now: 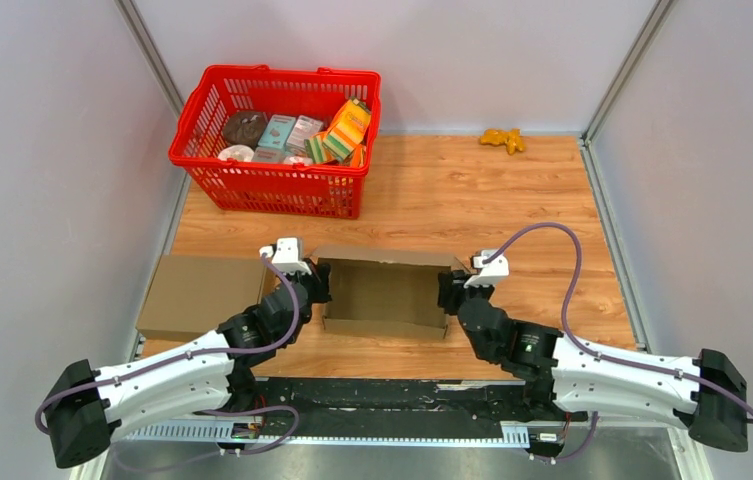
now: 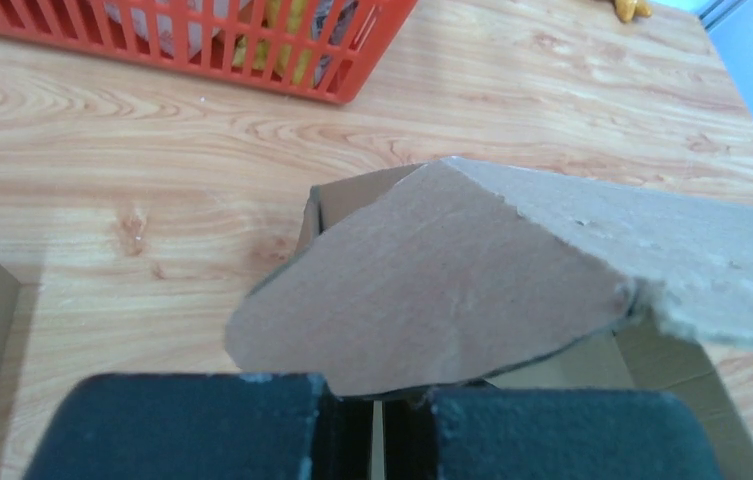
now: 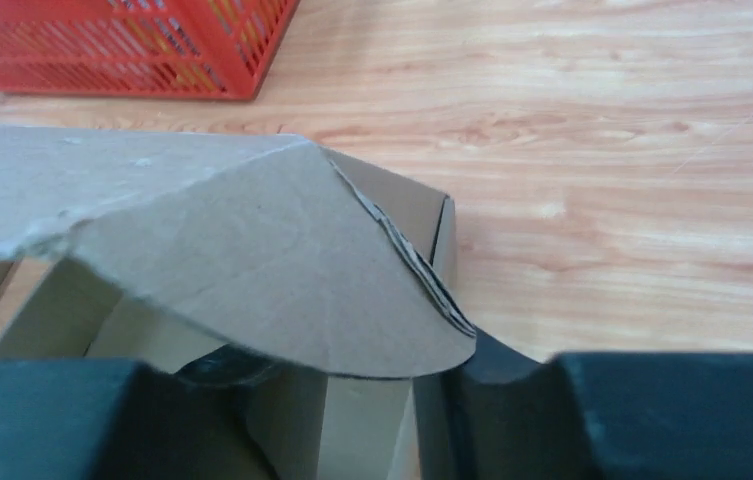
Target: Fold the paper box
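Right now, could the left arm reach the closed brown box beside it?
Probably, once freed: the left gripper is clamped on the open box's flap, and the closed box lies alongside, nothing between.

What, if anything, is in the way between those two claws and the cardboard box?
Nothing visible. The left gripper is shut on the left end flap of the paper box, and the right gripper, open, straddles the right end flap.

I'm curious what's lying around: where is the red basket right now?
In the overhead view the basket sits at the far left corner of the table, beyond the open box and left of a small yellow toy.
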